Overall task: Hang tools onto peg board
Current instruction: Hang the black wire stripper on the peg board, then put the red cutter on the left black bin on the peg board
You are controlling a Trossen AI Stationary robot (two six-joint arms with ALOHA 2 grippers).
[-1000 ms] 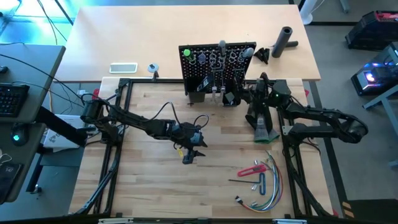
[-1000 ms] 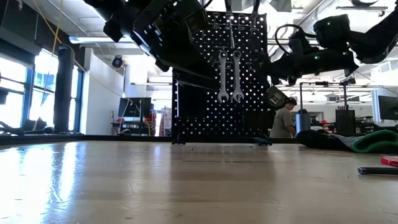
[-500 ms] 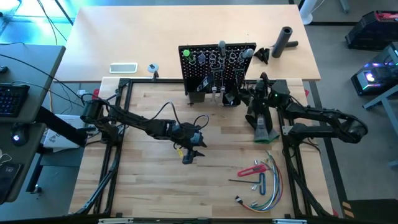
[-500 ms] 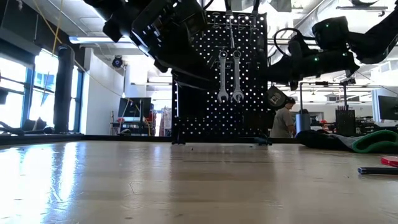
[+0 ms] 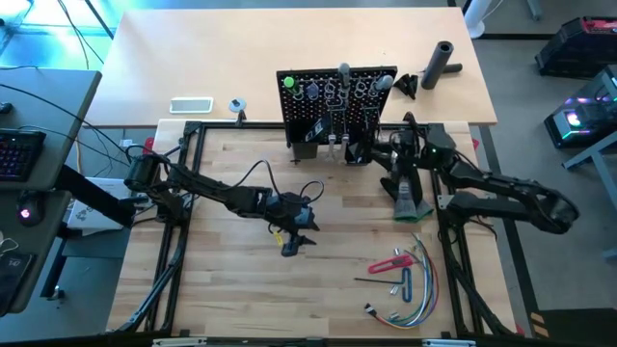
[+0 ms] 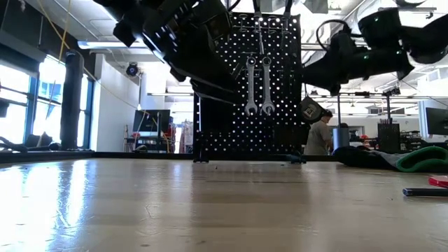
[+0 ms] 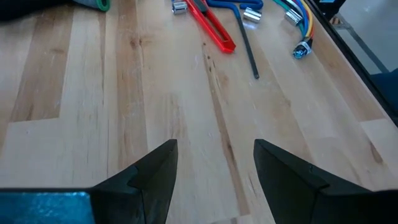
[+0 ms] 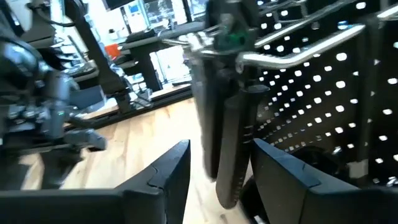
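The black peg board (image 5: 333, 96) stands upright at the table's far edge, with two silver wrenches (image 6: 257, 84) and a green-handled screwdriver (image 5: 288, 83) hanging on it. A black-handled tool (image 8: 227, 143) hangs from a metal hook at the board's lower right. My right gripper (image 8: 221, 149) is open, one finger on either side of its handles and apart from them. My left gripper (image 5: 292, 241) is open over the middle of the table, holding nothing. A red-handled tool (image 5: 390, 262) and a hex key (image 7: 247, 43) lie at the near right.
A bundle of coloured wires (image 5: 416, 287) lies by the red tool. A dark glove with a green cuff (image 5: 410, 200) lies under my right arm. A black cylinder (image 5: 442, 60) and a phone (image 5: 191, 105) are on the far table. A person (image 6: 320, 133) stands in the room behind.
My right gripper has opened and let go of the black-handled tool, which stays hanging on the peg board. The right arm has drawn back a little toward the table's right edge.
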